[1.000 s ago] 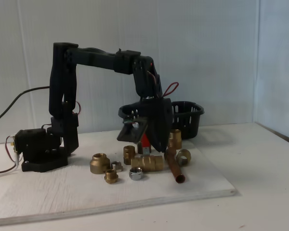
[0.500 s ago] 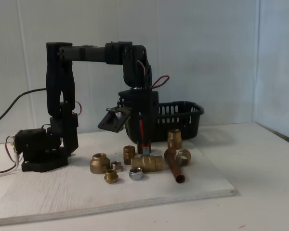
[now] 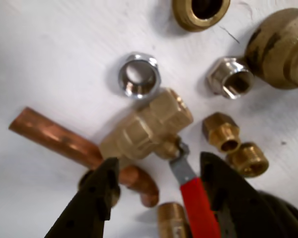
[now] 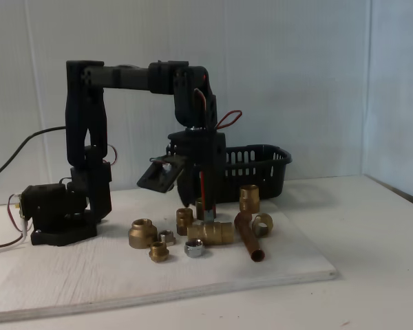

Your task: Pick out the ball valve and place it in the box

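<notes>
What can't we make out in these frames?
- Ball valve red lever: its far end is cut off by the bottom edge in the wrist view.
- Basket contents: hidden by its slotted wall and the arm in the fixed view.
- Gripper contact with the lever: too small in the fixed view; jaws stand open in the wrist view.

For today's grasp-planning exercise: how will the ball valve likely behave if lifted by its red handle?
The ball valve looks like solid brass, so probably heavy for its size. Held by the thin red handle, the body may swing down. The open pincer straddles that smooth handle; it might slip.
</notes>
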Available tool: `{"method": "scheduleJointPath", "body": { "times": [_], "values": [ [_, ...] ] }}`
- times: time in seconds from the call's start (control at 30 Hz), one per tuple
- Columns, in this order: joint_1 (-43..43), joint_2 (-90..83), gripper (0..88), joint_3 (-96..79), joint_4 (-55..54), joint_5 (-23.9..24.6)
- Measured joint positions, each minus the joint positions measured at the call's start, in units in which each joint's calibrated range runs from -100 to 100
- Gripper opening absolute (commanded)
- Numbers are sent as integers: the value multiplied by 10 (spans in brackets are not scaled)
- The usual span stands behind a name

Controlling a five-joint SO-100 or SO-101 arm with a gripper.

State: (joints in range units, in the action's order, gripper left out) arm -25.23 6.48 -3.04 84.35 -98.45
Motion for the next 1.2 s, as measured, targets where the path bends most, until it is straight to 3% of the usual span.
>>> {"method": "scheduleJointPath", "body": {
  "times": [0.2,0.57,0.83,1.0,1.2],
  "values": [
    [4,0,216,0,-9,0],
    [1,0,216,-109,-159,0],
    [14,0,224,-122,-163,0],
    [13,0,293,-134,-162,0],
    [13,0,289,-134,-162,0]
  ]
}}
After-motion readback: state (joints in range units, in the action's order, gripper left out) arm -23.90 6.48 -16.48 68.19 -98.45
